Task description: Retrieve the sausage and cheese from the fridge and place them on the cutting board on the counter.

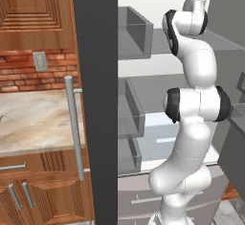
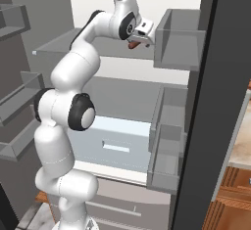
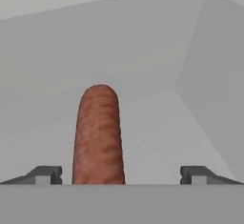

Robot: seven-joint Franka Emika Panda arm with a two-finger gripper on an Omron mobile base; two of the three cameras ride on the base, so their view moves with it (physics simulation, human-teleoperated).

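Note:
The fridge [image 1: 95, 99] stands open, and my arm reaches onto its upper grey shelf [image 2: 59, 45]. The sausage [image 3: 98, 135], a reddish-brown cylinder, lies on that shelf and points away from the hand. It sits between my gripper's [image 3: 121, 175] fingertips, a little left of the middle, and they stand wide apart without touching it. From the right base camera the sausage [image 2: 132, 44] shows just under the open gripper [image 2: 145, 34]. The cheese and the cutting board are out of view. The counter [image 1: 33, 118] lies left of the fridge door.
Grey door bins [image 2: 179, 43] hang close to the right of the hand. A pale drawer [image 2: 115, 143] sits lower in the fridge. The door's bar handle [image 1: 74, 128] and brown cabinets [image 1: 28, 195] are to the left.

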